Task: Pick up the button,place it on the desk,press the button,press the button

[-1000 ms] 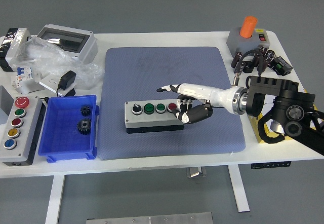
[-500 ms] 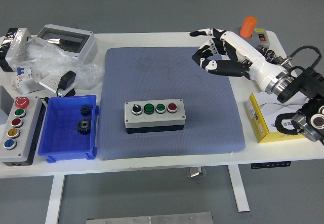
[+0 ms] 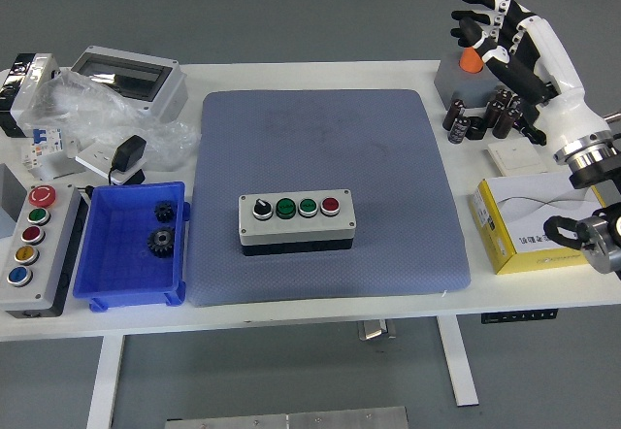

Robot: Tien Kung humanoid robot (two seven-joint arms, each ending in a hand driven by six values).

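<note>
Fingers of my right hand (image 3: pixel 495 31), white-backed with black joints, are loosely curled and apart from one another, with nothing held between them. That hand is raised at the table's far right corner, palm turned leftward, fingertips pointing toward the picture's upper left, and it overlaps the orange cylinder (image 3: pixel 472 59) standing on a grey base (image 3: pixel 456 82); whether it touches the cylinder I cannot tell. My white forearm slants down to the right into a silver wrist ring above a yellow-and-white cardboard box (image 3: pixel 524 223). Below the hand a cluster of small dark cylindrical parts (image 3: pixel 480 118) stands on the white table (image 3: pixel 320 308).

My task's piece, the grey four-button control box (image 3: pixel 296 222), lies flat near the middle of the blue-grey mat (image 3: pixel 320 138), well apart from my hand. Left of the mat sits a blue plastic tray (image 3: pixel 116 254) holding two dark gears (image 3: pixel 160 227).
</note>
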